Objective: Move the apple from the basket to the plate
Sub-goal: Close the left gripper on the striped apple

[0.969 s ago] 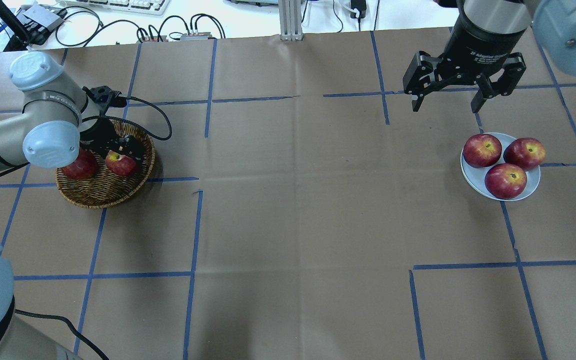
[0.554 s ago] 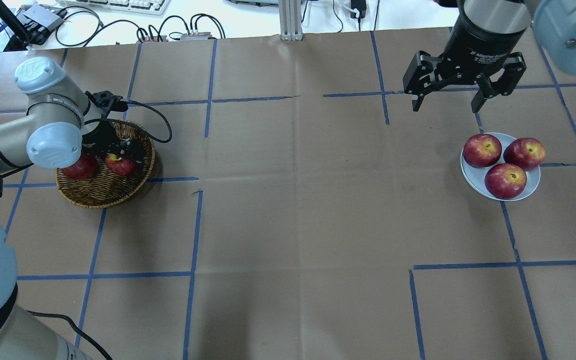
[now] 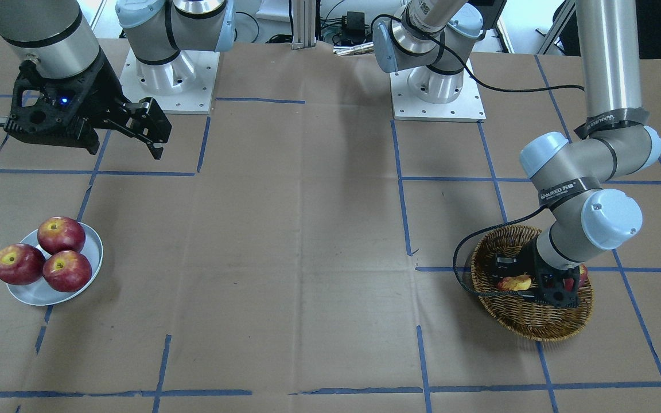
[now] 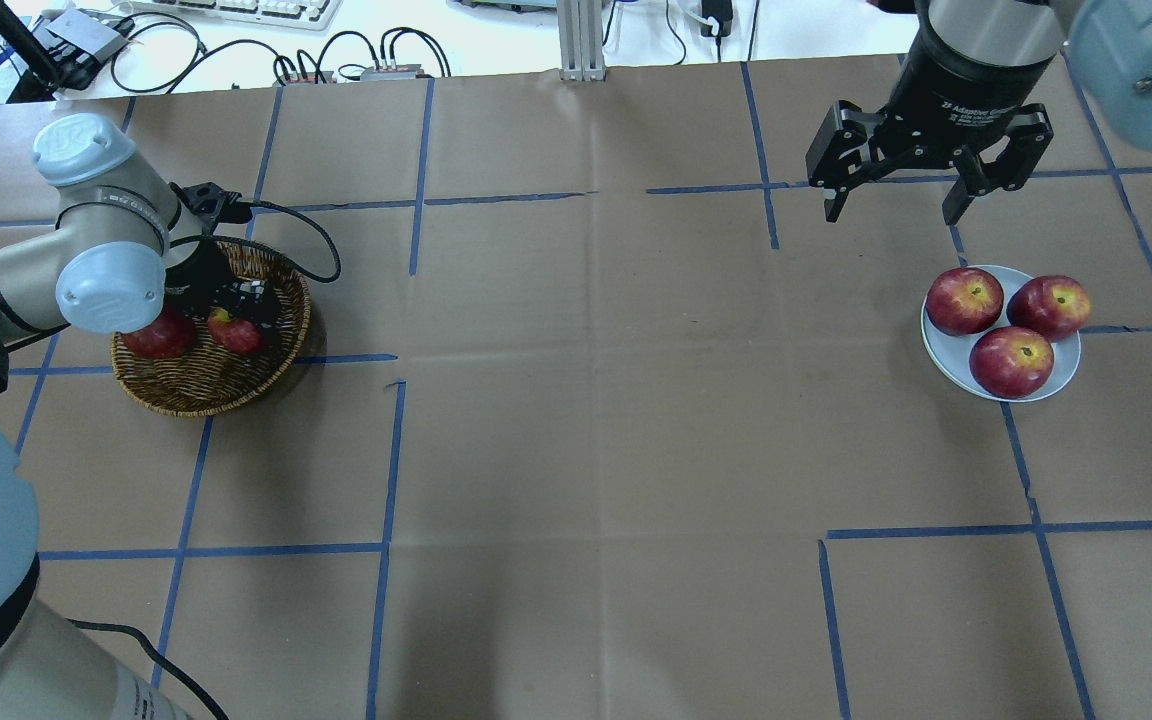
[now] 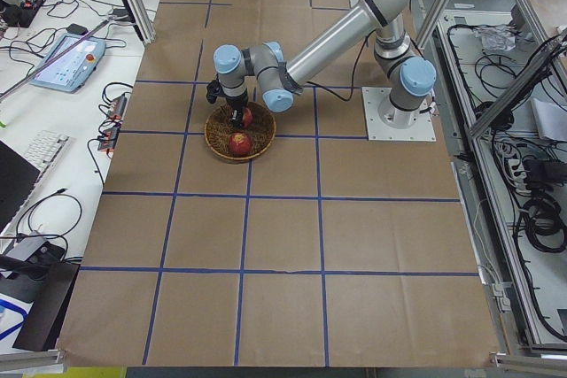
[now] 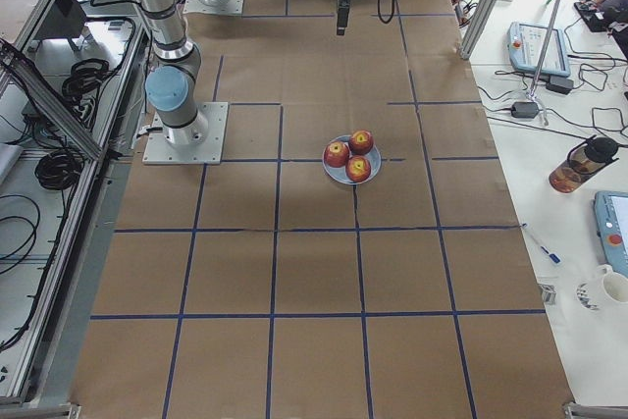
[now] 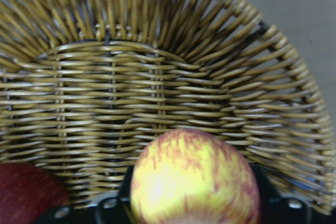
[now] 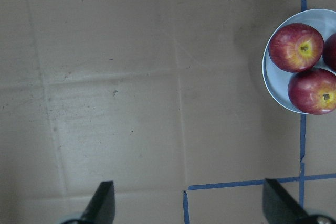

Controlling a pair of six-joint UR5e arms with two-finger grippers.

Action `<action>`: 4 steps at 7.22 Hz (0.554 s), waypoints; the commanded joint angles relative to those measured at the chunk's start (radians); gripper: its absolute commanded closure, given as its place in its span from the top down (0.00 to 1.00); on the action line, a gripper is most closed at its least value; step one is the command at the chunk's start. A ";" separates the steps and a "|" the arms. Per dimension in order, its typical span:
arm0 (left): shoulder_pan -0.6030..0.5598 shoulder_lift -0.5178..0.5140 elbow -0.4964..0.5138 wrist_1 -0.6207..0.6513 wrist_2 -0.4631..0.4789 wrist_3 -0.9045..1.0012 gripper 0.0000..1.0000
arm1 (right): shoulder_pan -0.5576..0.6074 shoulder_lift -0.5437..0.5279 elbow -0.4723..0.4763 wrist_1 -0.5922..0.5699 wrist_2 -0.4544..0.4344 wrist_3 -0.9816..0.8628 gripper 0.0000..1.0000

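Observation:
The pale red and yellow apple lies in the wicker basket at the table's left. My left gripper is down inside the basket, open, with a jaw on each side of this apple. In the left wrist view the apple fills the gap between the dark fingers, with the basket wall behind it. The apple also shows in the front view. The grey-white plate sits at the right. My right gripper hangs open and empty above the table, beyond the plate.
A dark red apple lies beside the pale one in the basket, partly under my left wrist. Three red apples fill most of the plate. A black cable loops from the left wrist over the basket's far rim.
My left arm has shifted slightly and lowered the gripper further into the basket, over the pale apple. The right arm has barely moved.

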 commanded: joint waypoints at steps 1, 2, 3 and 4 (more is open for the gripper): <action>-0.008 0.025 0.007 0.000 0.042 -0.063 0.47 | 0.000 0.001 0.000 0.000 0.004 0.000 1.00; -0.022 0.054 0.016 -0.014 0.045 -0.127 0.48 | 0.000 0.001 0.000 0.000 0.002 0.000 1.00; -0.040 0.088 0.016 -0.043 0.037 -0.199 0.49 | 0.000 -0.001 0.001 0.001 0.002 0.000 1.00; -0.104 0.122 0.021 -0.088 0.034 -0.303 0.49 | 0.000 0.001 -0.002 0.000 0.001 0.000 1.00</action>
